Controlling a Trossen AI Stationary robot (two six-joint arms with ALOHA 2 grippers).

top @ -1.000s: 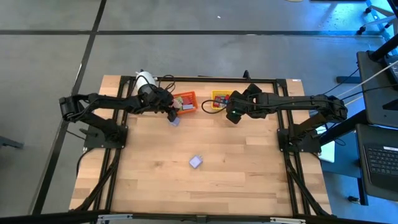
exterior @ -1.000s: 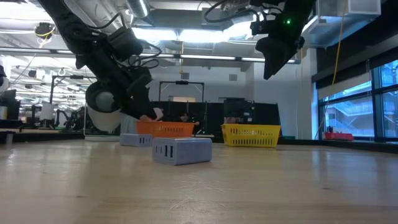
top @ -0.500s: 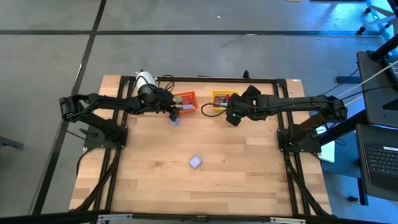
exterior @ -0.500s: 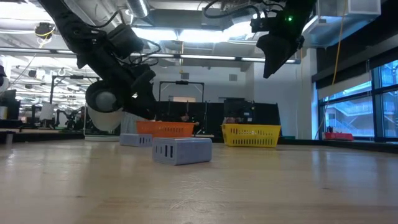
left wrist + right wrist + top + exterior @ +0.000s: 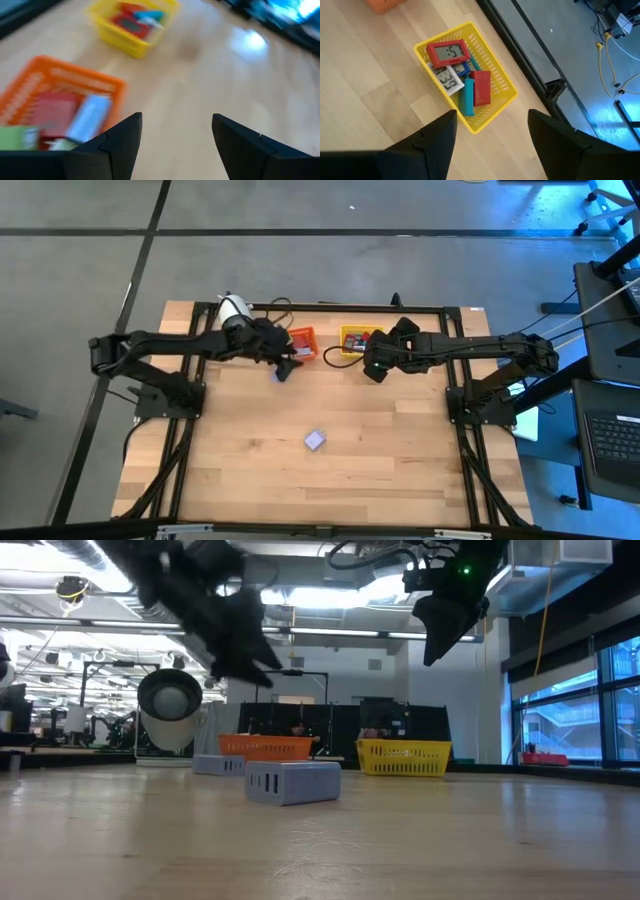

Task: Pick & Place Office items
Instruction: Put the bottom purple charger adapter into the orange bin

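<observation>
Here, the scene at this moment, line by line.

Table: a pale wooden table with a black frame around it; both bins sit near its far edge.

Left gripper: the left gripper hangs above the table just in front of the orange bin, raised clear of the wood in the low view. Its two dark fingers stand wide apart with nothing between them.

Right gripper: the right gripper hovers high over the table beside the yellow bin, on the near side of it. Its fingers are spread wide and empty.

Orange bin contents: in the left wrist view a red item, a light blue block and a green piece lie inside; the shapes are blurred.

Yellow bin contents: a red clock-like item with a small display lies on top, a white one just under it, a red block and a teal strip side by side toward the nearer wall.

Loose items: a lilac block lies alone on the open wood, well apart from both bins and both grippers; a second lilac block rests on the table just in front of the orange bin.

White object: a white cylindrical object lies at the table's far edge, beside the left arm.
</observation>
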